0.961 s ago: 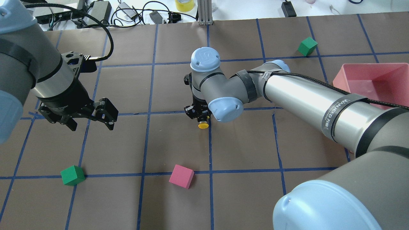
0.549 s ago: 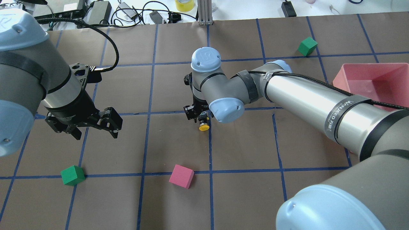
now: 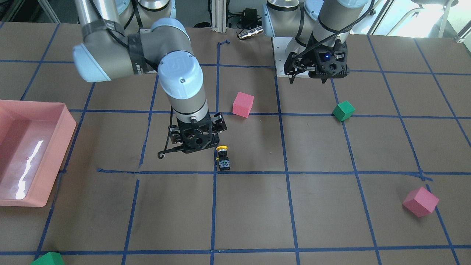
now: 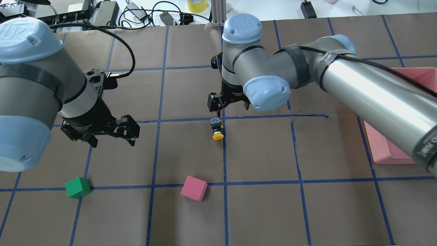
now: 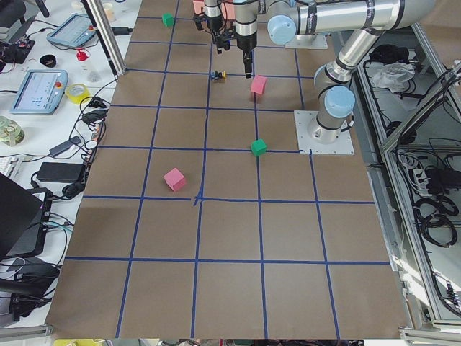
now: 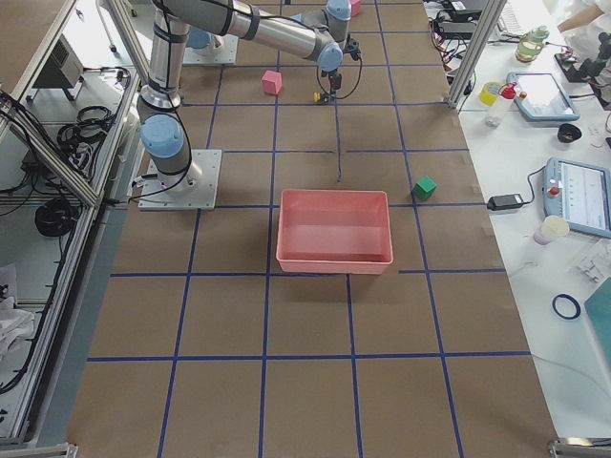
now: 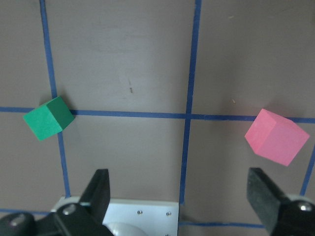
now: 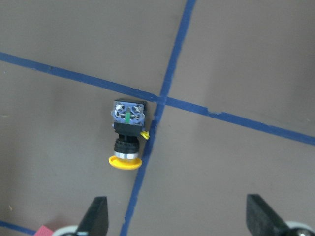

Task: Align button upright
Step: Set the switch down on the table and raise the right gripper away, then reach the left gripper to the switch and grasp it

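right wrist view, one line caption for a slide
Button on its side by a blue tape crossing, right end effector open, not touching it

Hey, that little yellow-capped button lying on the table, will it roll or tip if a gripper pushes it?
The button lies on its side, so a sideways push would probably swing it around on its round cap. Its squarish base likely stops a full roll. It looks small and rigid, so probably light.
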Controlling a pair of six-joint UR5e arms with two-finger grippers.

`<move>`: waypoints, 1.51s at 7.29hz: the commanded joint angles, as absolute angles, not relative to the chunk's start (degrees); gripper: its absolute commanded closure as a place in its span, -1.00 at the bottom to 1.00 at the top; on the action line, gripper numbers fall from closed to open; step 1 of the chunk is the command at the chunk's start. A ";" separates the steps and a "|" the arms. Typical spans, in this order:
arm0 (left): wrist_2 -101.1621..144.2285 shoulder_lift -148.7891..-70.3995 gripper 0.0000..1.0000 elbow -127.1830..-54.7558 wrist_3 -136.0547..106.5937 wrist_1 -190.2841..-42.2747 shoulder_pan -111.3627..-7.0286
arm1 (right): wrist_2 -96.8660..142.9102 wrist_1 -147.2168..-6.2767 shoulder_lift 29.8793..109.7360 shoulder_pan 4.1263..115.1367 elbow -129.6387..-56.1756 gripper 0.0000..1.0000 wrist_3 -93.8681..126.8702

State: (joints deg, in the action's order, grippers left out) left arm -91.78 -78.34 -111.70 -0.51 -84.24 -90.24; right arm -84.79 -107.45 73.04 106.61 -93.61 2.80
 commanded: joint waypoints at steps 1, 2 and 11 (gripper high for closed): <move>-90.88 -81.10 -1.00 -119.85 -1.84 -65.31 -95.43 | -85.95 -95.23 83.45 99.61 -92.38 -1.00 0.29; -89.75 -82.52 -1.00 -120.49 -3.59 -62.87 -97.19 | -90.22 -92.92 86.98 97.58 -90.98 -1.00 -1.56; -86.04 -99.83 -1.00 -122.07 -16.79 -32.21 -108.97 | -88.86 -89.92 88.59 92.55 -87.45 -1.00 -2.29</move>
